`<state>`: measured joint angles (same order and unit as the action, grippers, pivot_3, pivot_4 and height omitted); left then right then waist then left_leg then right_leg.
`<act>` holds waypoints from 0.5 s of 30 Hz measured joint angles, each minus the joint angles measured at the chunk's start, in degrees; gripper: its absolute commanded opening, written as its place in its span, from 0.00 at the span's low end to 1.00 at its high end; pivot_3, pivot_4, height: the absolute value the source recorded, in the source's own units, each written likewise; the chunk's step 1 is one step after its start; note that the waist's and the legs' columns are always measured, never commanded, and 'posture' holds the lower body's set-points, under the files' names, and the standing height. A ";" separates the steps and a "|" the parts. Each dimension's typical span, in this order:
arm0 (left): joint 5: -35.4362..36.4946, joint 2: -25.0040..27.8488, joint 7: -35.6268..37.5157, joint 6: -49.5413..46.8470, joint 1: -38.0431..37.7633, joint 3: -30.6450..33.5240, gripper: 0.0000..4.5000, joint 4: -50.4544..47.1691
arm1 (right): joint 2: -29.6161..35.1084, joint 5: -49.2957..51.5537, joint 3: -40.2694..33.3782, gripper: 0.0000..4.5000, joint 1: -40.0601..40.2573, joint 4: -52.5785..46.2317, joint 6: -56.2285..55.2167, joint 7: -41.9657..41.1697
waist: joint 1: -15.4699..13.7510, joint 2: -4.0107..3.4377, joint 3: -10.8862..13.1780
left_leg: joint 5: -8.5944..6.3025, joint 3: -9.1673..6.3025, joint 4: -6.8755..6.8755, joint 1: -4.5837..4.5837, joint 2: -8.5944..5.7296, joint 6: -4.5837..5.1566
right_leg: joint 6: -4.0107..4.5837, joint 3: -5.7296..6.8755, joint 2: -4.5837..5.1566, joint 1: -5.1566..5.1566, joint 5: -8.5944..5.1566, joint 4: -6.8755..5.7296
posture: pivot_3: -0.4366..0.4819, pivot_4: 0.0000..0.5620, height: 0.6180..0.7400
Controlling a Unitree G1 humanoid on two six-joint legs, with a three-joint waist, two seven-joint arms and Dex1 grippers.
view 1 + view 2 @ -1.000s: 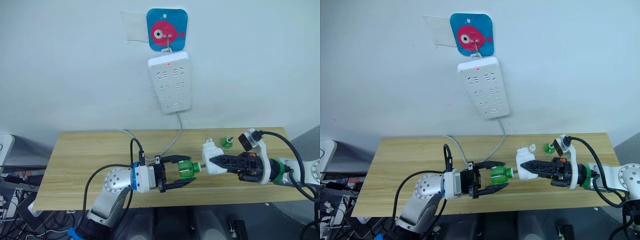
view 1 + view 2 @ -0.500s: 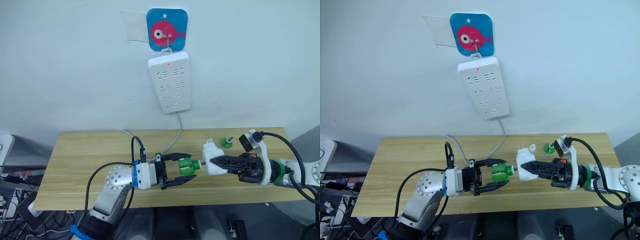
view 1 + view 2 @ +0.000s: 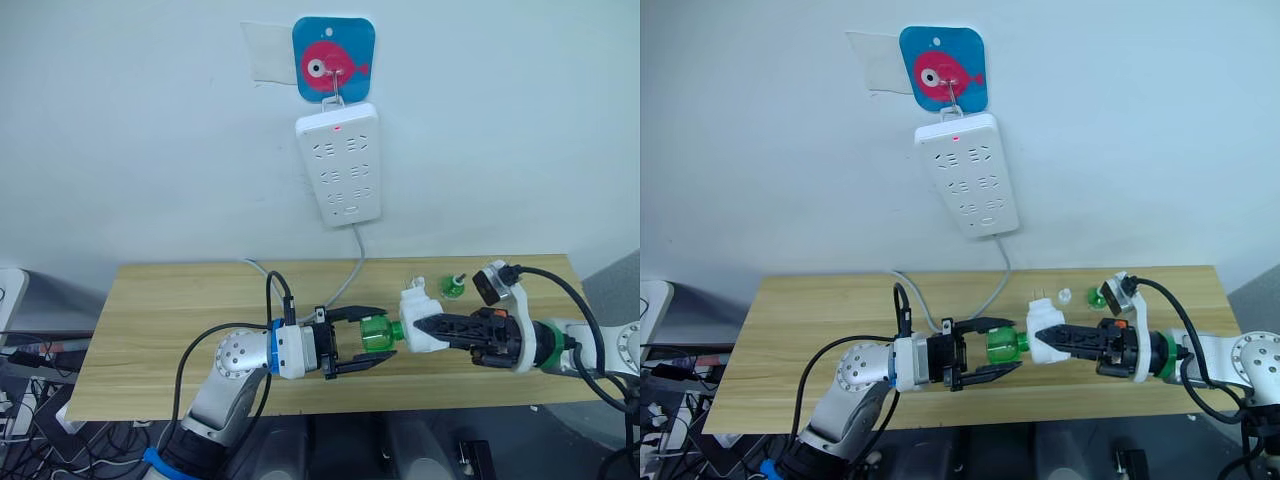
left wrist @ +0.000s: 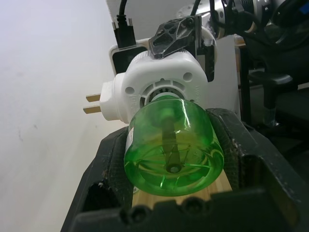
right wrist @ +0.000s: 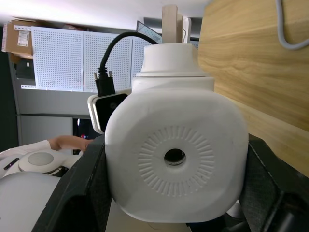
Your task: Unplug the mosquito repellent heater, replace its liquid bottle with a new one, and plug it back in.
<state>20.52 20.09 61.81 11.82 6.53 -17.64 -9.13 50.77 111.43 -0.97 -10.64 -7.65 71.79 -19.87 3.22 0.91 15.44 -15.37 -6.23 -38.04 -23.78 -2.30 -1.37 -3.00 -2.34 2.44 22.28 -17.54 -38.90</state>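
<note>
Here the mosquito repellent heater (image 3: 421, 320) is off the wall and held above the wooden table (image 3: 170, 330), clamped between the two black fingers of the right gripper (image 3: 425, 328), its two metal prongs (image 4: 92, 103) bare and pointing away from the table edge. Against its underside sits a green bottle (image 3: 376, 333), neck pushed into the heater's round socket; this one has no cap on, and a thin rod runs down its middle in the left wrist view. The left gripper (image 3: 372, 339) brackets that bottle, one finger above and one below, pressed on its sides in the wrist view, so the two grippers meet nose to nose over the table's front half. Behind the heater, on the table near the far edge, stands the other green bottle (image 3: 452, 287) with a wick showing at its neck, and just beside it lies a small white cap (image 3: 1064, 295). The white power strip (image 3: 340, 164) hangs on the wall under a blue fish hook plate (image 3: 334, 58), a red light lit at its top, its grey cable (image 3: 345, 275) trailing down onto the table.
</note>
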 measured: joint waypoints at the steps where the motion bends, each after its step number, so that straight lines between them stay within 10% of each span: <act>1: -0.17 0.01 0.05 0.04 0.00 -0.02 0.51 0.00 | 0.11 0.00 0.05 0.66 0.00 0.00 0.04 0.03 | 0.00 0.00 0.00 | 0.00 0.00 0.00 0.00 0.00 0.00 | 0.00 0.00 0.00 0.00 0.00 0.00 | 0.40 0.49 1.00; 15: -0.85 -0.12 0.34 1.15 0.13 -0.01 0.51 0.51 | 0.57 -0.18 0.41 0.66 0.54 -3.18 -2.40 1.97 | 0.00 -0.01 0.00 | 0.00 0.00 0.00 0.00 0.00 0.00 | 0.00 0.01 0.00 0.01 0.00 0.00 | 0.39 0.48 1.00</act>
<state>19.67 19.97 62.15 12.97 6.65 -17.65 -8.61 51.35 111.24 -0.55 -10.10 -10.83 69.39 -17.90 3.22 0.91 15.44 -15.36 -6.23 -38.05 -23.78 -2.29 -1.37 -3.00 -2.34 2.44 22.29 -17.54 -38.91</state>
